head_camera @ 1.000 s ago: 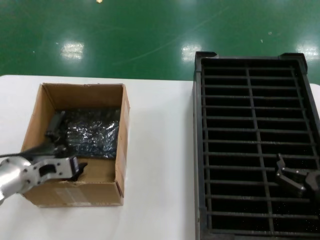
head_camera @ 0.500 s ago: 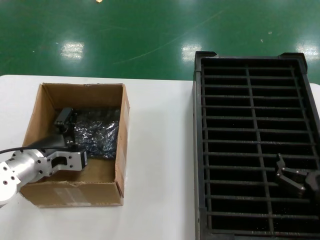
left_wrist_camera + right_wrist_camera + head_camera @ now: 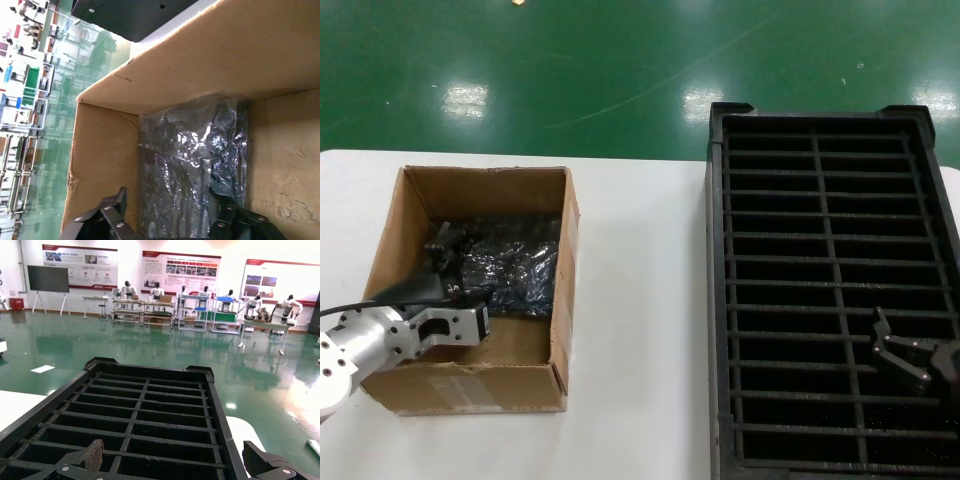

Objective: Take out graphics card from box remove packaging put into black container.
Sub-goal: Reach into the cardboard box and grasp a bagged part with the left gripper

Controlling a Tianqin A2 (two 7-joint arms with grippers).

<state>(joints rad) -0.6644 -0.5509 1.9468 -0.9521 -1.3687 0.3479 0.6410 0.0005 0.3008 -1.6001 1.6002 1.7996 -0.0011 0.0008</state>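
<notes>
The brown cardboard box (image 3: 565, 290) stands on the table's left, open at the top. A shiny dark bag (image 3: 510, 268) lies on its floor; no bare graphics card or empty packaging shows. My left gripper (image 3: 445, 252) reaches down into the box at the bag's left end. In the left wrist view the gripper (image 3: 170, 200) is open, with the bag (image 3: 195, 165) between its two black fingers. The black container (image 3: 720, 300) with its cross ribs stands on the right. My right gripper (image 3: 895, 350) hovers open and empty over the container's near right part, and it also shows in the right wrist view (image 3: 175, 460).
The box's walls (image 3: 100, 165) stand close round the left gripper. White table (image 3: 640, 330) lies between box and container. The green floor lies beyond the table's far edge. The container's ribs (image 3: 150, 410) run below the right gripper.
My left gripper has turned and moved from the box's front wall deeper into the box, and its fingers now stand over the bag's left end. The right arm has not moved.
</notes>
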